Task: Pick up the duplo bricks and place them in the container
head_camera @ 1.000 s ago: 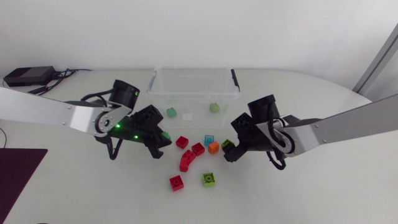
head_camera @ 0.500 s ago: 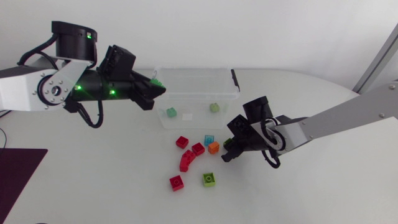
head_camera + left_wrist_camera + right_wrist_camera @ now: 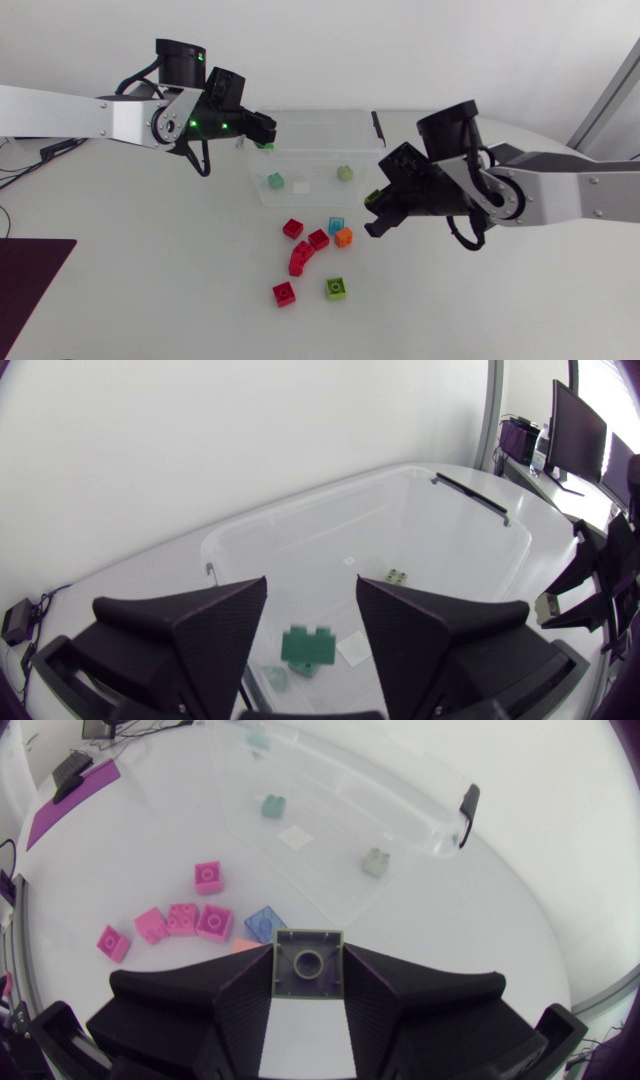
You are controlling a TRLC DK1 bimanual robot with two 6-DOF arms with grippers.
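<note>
A clear plastic container (image 3: 310, 113) stands at the table's back with two pale green bricks (image 3: 275, 181) (image 3: 345, 173) inside. My left gripper (image 3: 258, 130) hovers over its left rear corner, open. A dark green brick (image 3: 308, 650) hangs loose below and between the fingers (image 3: 210, 625), over the container's floor (image 3: 330, 550). My right gripper (image 3: 375, 212) is above the table just in front of the container's right end, shut on an olive-green brick (image 3: 308, 960) (image 3: 372, 197).
Loose bricks lie in front of the container: two red (image 3: 292, 228) (image 3: 318, 239), a cyan (image 3: 337, 225), an orange (image 3: 343, 237), two red ones touching end to end, another red (image 3: 284, 293) and a lime one (image 3: 336, 288).
My left arm rose from the table to the container's left rear corner and opened, letting go of the dark green brick. My right gripper shut on the olive-green brick and lifted it.
</note>
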